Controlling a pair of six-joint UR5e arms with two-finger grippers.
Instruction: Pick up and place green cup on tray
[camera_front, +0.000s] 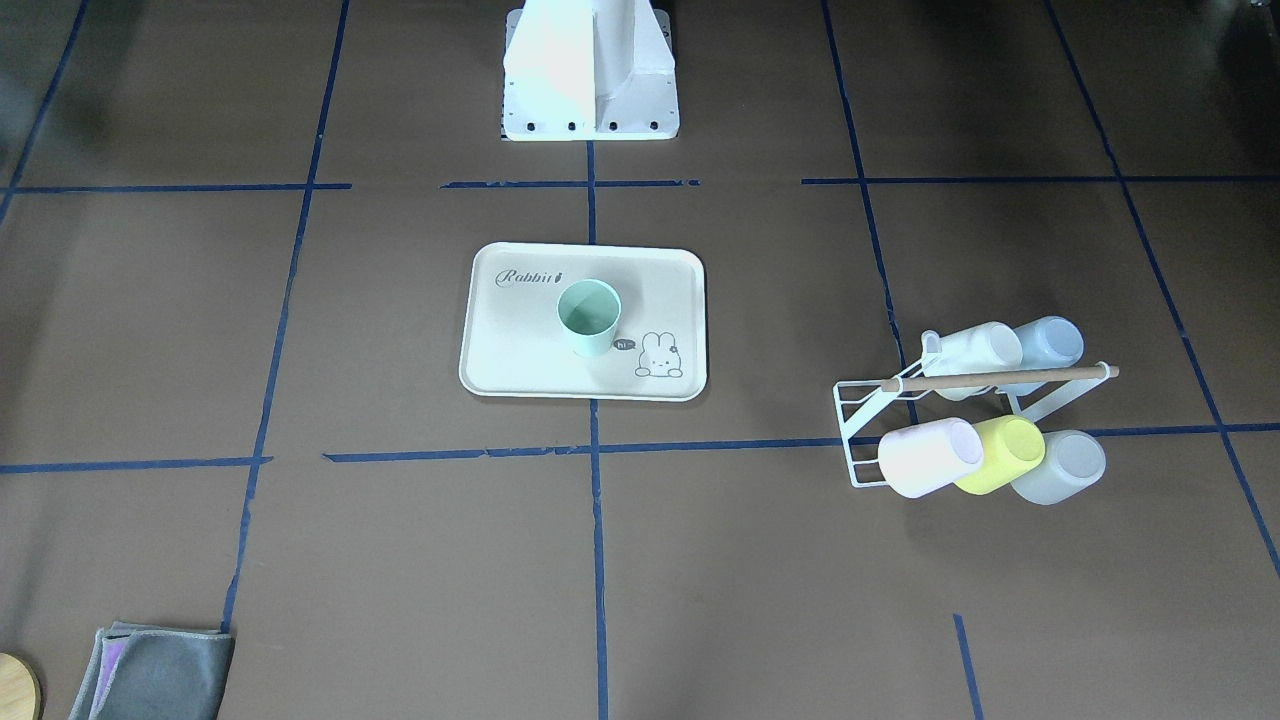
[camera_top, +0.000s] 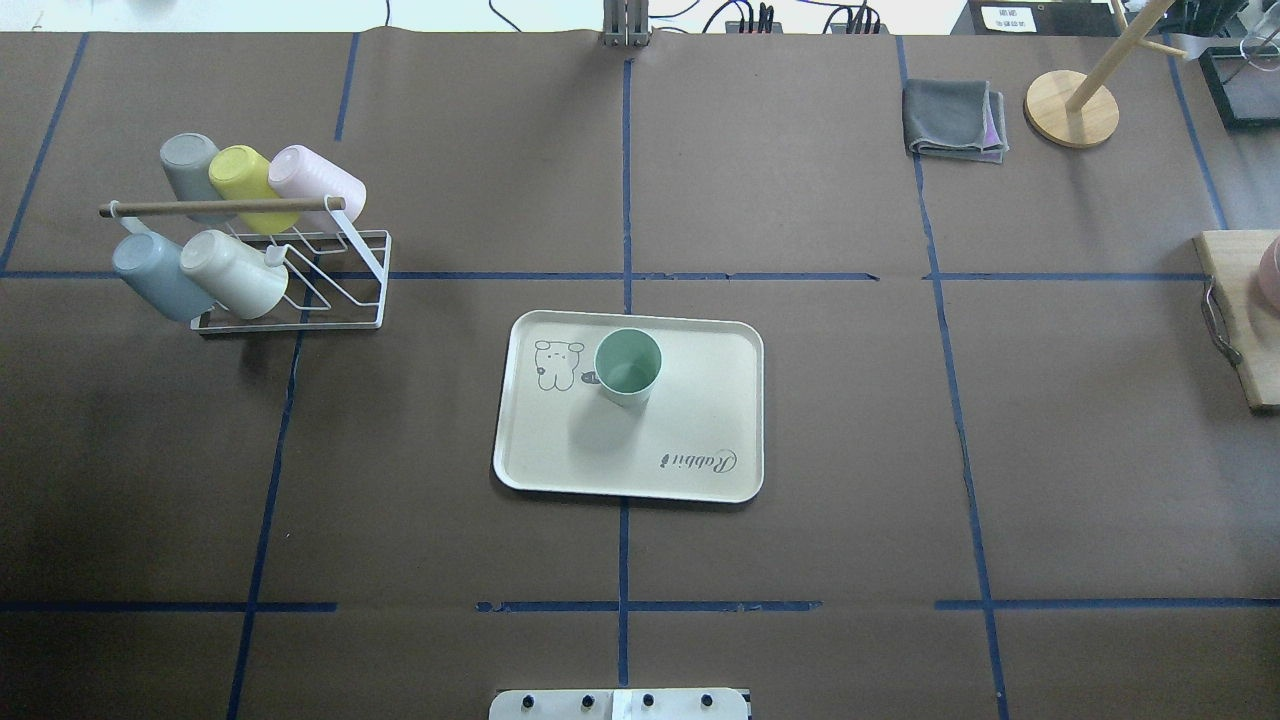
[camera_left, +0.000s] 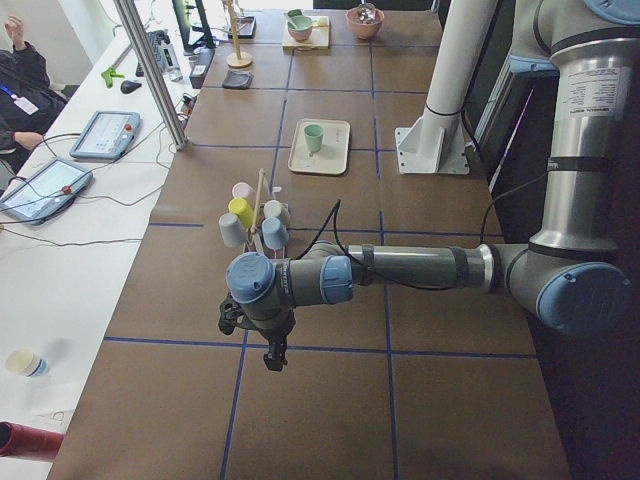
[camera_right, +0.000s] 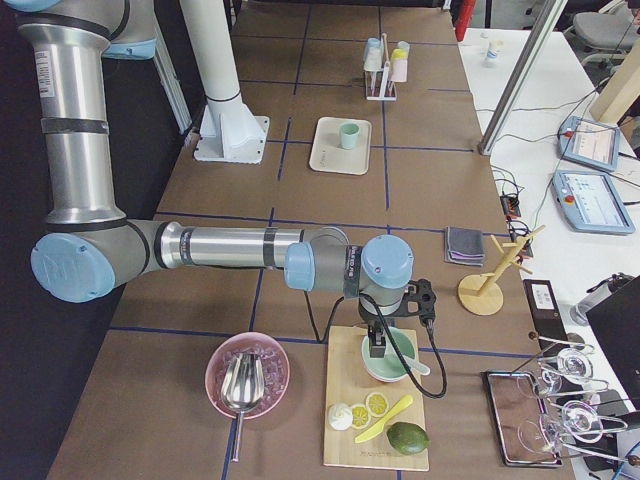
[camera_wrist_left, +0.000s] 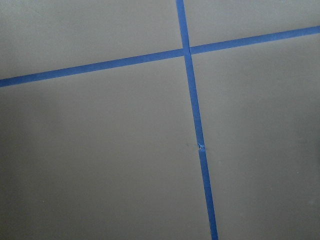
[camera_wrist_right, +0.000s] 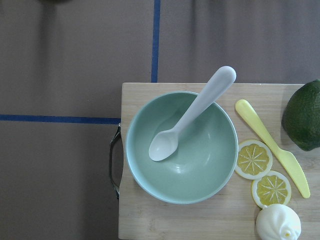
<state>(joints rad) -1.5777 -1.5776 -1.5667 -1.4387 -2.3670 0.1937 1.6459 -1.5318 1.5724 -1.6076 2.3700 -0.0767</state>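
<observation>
Green cup (camera_top: 628, 366): we see it upright, mouth up, on the tray (camera_top: 700, 420), toward 11 o'clock of the tray's middle, with the bunny drawing (camera_top: 552, 364) just beside it at 9 o'clock.
Tray: flat on the brown table (camera_top: 850, 400).
Cup rack (camera_top: 220, 207): at 10 o'clock from the tray, well apart, holding five pastel cups.
Left gripper (camera_left: 272, 358): over bare table, far from the tray; its fingers are spread.
Right gripper (camera_right: 377, 350): over a green bowl (camera_wrist_right: 200, 165) with a white spoon (camera_wrist_right: 195, 112) on a wooden board (camera_wrist_right: 132, 220); its fingers are spread too.
</observation>
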